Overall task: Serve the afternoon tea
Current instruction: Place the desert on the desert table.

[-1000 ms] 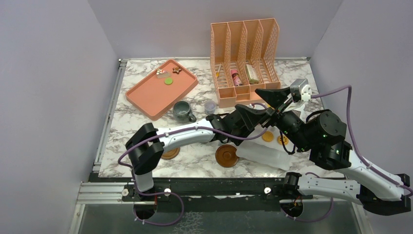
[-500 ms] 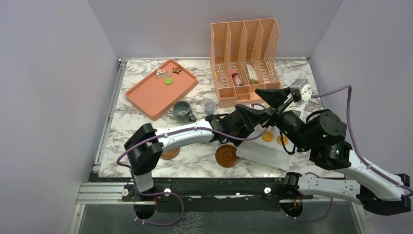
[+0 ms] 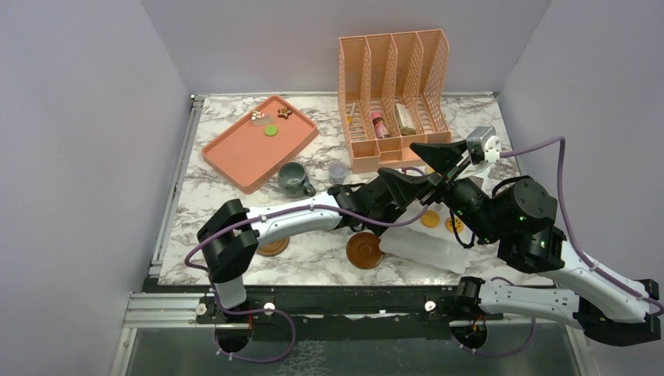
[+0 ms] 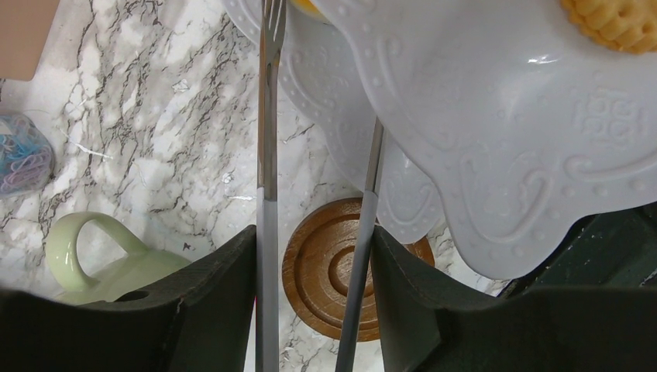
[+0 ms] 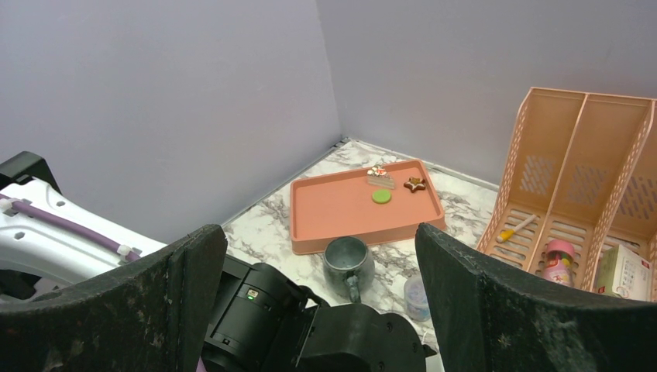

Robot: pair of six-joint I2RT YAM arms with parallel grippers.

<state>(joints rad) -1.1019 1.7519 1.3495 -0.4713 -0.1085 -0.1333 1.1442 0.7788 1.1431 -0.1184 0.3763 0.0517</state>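
Far left: tray (image 3: pixel 243 157) w/ cookies (image 3: pixel 271 130), grey mug (image 3: pixel 294 178) just near-right of it. Further right the L fingers (image 4: pixel 209 302) hang apart, holding a pair of tongs, low over a coaster (image 4: pixel 325 271). Green mug (image 4: pixel 101 260) sits just left of them, outside the gap. Step looks like picking up a cookie with the tongs: mind their two arms along the inner faces, plus plate (image 4: pixel 480 155) rim at the coaster's right. R fingers (image 5: pixel 178 310) wide apart, empty, raised above the table (image 3: pixel 205 196).
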